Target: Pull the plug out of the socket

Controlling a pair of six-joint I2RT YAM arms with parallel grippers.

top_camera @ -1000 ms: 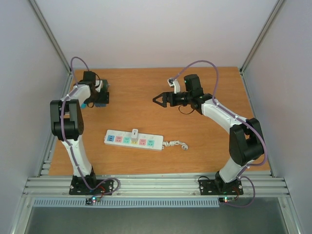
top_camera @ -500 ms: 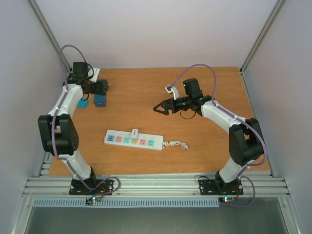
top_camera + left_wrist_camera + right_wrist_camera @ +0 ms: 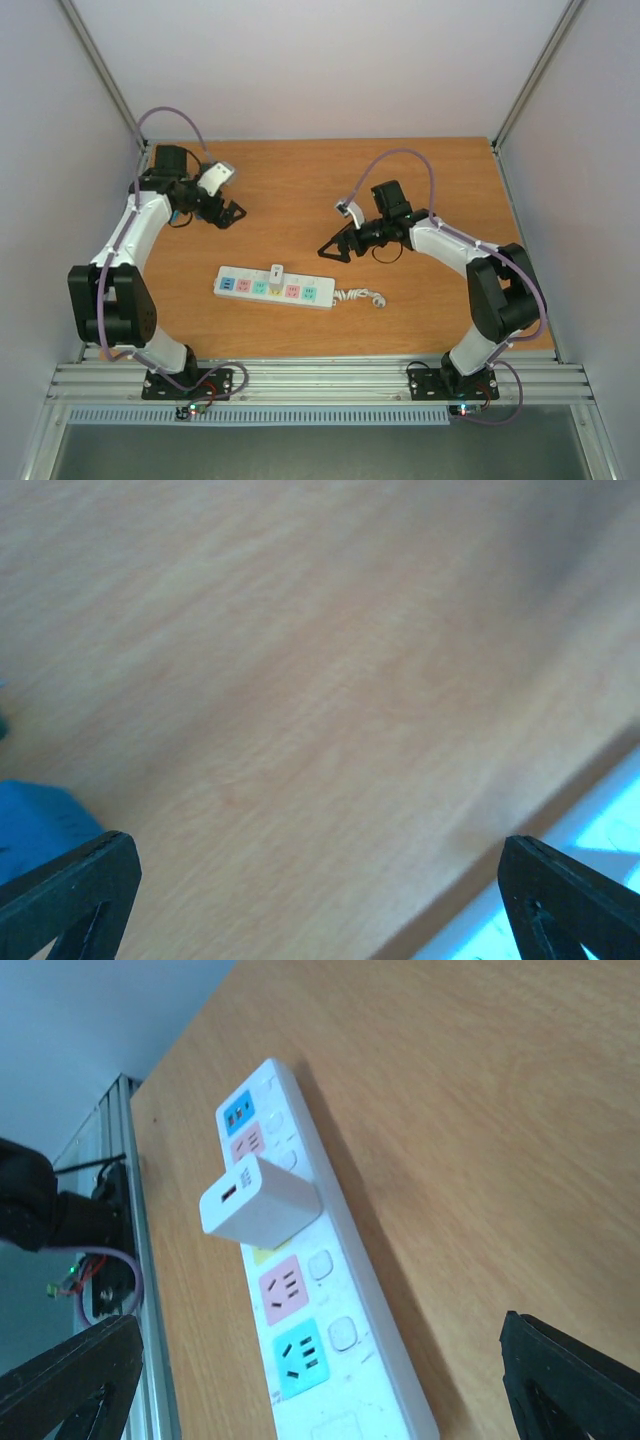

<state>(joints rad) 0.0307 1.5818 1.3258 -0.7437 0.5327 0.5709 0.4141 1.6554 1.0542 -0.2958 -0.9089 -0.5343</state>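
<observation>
Right wrist view: plug point(image 3: 262, 1202), a small rigid white block, likely light and smooth, sits seated in the socket point(image 3: 310, 1305) on the desk point(image 3: 480, 1110), ahead of my released right claw point(image 3: 333, 248). I would grip its flat sides; the socket may lift with it. Left claw point(image 3: 230, 213) is also released.

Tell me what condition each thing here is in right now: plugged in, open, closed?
Power strip: lying flat on the table.
Plug: plugged in, standing upright.
Cord: curled, its far end loose.
Left gripper: open, empty.
Right gripper: open, empty, facing the plug.
</observation>
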